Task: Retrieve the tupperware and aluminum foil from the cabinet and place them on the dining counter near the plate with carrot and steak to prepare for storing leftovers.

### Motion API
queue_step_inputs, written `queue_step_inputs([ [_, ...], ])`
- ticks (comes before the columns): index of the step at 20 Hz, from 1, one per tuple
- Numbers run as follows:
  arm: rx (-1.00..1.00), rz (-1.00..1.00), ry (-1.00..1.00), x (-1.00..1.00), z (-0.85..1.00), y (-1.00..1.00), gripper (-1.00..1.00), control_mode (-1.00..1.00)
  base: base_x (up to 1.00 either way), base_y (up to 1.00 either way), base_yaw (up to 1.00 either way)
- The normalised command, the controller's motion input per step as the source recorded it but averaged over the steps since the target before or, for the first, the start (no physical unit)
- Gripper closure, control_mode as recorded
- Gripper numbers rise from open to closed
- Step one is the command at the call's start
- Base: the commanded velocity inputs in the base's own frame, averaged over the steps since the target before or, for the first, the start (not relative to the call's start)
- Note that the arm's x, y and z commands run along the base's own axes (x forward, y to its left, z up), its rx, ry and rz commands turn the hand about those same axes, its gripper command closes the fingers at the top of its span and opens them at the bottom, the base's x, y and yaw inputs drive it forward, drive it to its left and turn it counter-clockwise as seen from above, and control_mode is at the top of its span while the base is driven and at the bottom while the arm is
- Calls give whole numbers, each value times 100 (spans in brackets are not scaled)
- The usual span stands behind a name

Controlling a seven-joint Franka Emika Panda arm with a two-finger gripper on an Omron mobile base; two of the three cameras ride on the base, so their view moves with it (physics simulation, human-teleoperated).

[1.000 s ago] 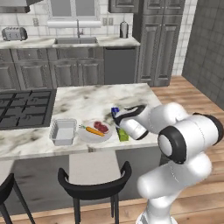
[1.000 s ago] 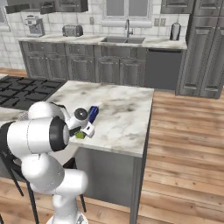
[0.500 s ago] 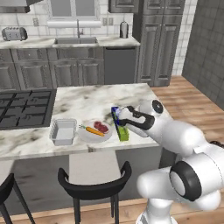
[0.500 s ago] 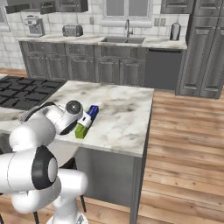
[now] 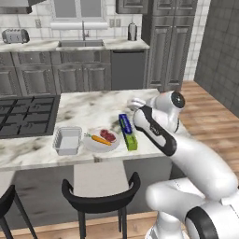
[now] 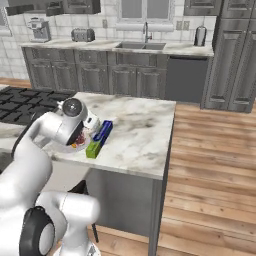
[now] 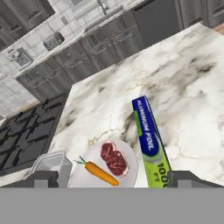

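Observation:
The aluminum foil (image 7: 151,139), a blue box with a lime-green end, lies flat on the dining counter (image 5: 93,105) just right of the plate (image 5: 95,145). On the plate rest the carrot (image 5: 100,139) and the steak (image 5: 108,136). The tupperware (image 5: 67,140) sits against the plate's left side. My gripper (image 7: 116,177) hovers above the plate and foil, open wide with nothing between its fingertips (image 7: 43,178). In the left base view the hand (image 5: 136,103) is above the foil's far end, apart from it.
A black cooktop (image 5: 25,114) is set into the counter's left part. Dark stools (image 5: 100,196) stand at the near edge. The far counter holds a sink (image 5: 81,43) and toaster (image 5: 13,35). Dark grey wall cabinets (image 6: 80,6) hang above; I cannot tell which is the task's cabinet.
The jaws spread off the foil box, which stays lying beside the plate. The hand has lifted up and back from it, and the arm has folded back.

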Motion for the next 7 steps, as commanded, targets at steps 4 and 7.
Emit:
queue_step_inputs([
  [4,-9,0,-10,-83,82,-28,-100,-100,0,0,0],
  [7,-9,3,-3,-95,17,-51,-100,-100,0,0,0],
])
